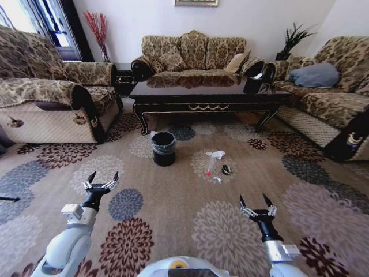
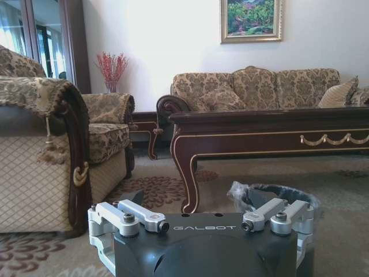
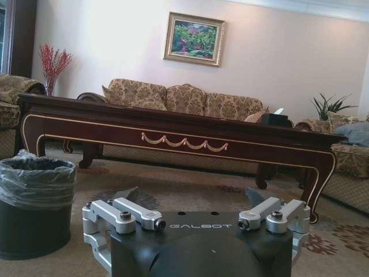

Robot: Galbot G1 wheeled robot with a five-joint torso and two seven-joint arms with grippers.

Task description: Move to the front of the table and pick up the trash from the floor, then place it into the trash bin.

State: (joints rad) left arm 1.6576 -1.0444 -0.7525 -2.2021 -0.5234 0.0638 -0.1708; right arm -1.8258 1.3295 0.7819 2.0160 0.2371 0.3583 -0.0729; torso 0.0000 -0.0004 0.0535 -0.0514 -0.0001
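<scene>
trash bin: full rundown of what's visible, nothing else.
The trash bin is a small round black bucket, plastic by the look, standing upright on the carpet just before the table, near its left leg. A thin translucent liner is folded over its rim. Its inside looks dark. Neither gripper touches it; the litter lies apart, to its right.

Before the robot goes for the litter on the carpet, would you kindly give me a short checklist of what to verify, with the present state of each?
1. Left hand open and holding nothing: ok.
2. Right hand open and holding nothing: ok.
3. Trash in sight on the floor, between the robot and the table: ok.
4. Trash bin upright, liner on its rim, standing left of the trash: ok.
5. Hands within reach of the trash: not ok; both hover well short of it.
6. Number of items to collect: about four.
</scene>
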